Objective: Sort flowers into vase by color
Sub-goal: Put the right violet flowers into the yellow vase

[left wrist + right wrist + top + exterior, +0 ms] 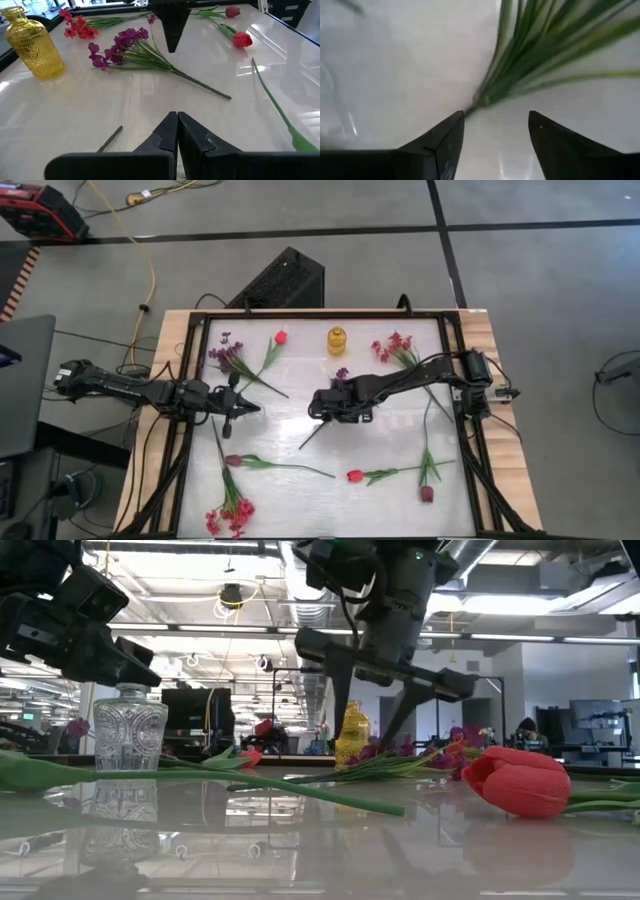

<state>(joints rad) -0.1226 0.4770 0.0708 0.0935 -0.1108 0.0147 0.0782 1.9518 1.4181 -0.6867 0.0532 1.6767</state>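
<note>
A purple flower cluster (120,45) lies flat on the white table (390,430), with its stem (200,85) running toward the near edge. My right gripper (495,117) is open and points down over this stem where the leaves meet (482,100), one finger on each side; it also shows in the high view (318,408) and the low view (362,745). My left gripper (176,125) is shut and empty, hovering at the table's left (245,408). A yellow vase (337,340) stands at the far middle. A clear glass vase (130,730) stands at the left.
Other flowers lie flat on the table: a purple cluster (225,355) and a red tulip (281,337) at the far left, a pink-red cluster (395,345) at the far right, a maroon tulip (232,461), a red tulip (354,476), a maroon tulip (427,493) and a pink-red cluster (230,518) near the front.
</note>
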